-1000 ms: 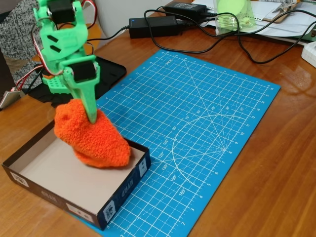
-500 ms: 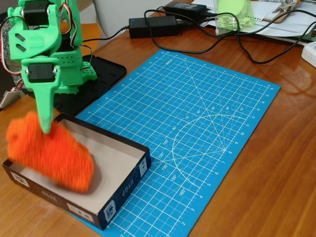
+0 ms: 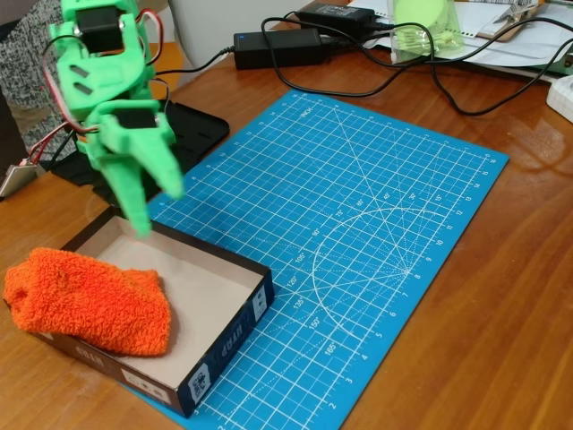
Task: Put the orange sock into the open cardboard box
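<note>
The orange sock (image 3: 88, 301) lies flat across the left end of the open cardboard box (image 3: 228, 337), a fuzzy bright lump that drapes over the box's left wall. The box is shallow, with dark outer walls bearing white labels and a pale inside. My green gripper (image 3: 158, 210) hangs above the box's far wall, up and to the right of the sock, with its two fingers spread open and nothing between them.
The box sits on the near left corner of a blue cutting mat (image 3: 358, 233) on a wooden table. Black power bricks (image 3: 279, 47) and cables run along the back. My arm's black base plate (image 3: 183, 134) is behind the box.
The gripper carried the sock left over the box, then let it go. The sock now rests in the box's left end, and the gripper has opened and risen up and right.
</note>
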### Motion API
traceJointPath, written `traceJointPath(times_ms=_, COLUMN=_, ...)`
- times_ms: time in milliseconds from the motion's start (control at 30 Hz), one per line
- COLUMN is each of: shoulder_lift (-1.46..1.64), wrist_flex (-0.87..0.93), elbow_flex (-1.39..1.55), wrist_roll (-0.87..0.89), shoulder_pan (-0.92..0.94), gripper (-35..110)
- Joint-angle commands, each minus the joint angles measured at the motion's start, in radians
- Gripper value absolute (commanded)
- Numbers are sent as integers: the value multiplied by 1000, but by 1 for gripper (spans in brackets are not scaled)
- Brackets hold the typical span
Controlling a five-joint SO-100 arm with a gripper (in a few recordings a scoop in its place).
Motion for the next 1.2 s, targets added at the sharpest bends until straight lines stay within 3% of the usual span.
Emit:
traceJointPath(times_ms=0, shoulder_lift=161, wrist_flex=160, elbow_flex=40, wrist_roll=135, shoulder_pan=-216, gripper=48)
traceJointPath(times_ms=200, shoulder_lift=434, wrist_flex=330, elbow_flex=163, wrist_roll=341, shoulder_pan=-529, gripper=50)
traceJointPath(times_ms=467, shoulder_lift=976, wrist_flex=574, elbow_flex=511, wrist_roll=348, shoulder_pan=-580, gripper=47)
traceJointPath(times_ms=567, shoulder_lift=985, wrist_flex=578, elbow_flex=511, wrist_roll=360, shoulder_pan=-561, gripper=41)
traceJointPath(times_ms=700, shoulder_lift=1005, wrist_flex=537, elbow_flex=549, wrist_roll=354, shoulder_pan=-568, gripper=12)
traceJointPath(times_ms=767, shoulder_lift=1005, wrist_flex=537, elbow_flex=549, wrist_roll=353, shoulder_pan=-568, gripper=5)
traceJointPath(times_ms=1167, shoulder_lift=1008, wrist_flex=537, elbow_flex=551, wrist_roll=376, shoulder_pan=-534, gripper=0)
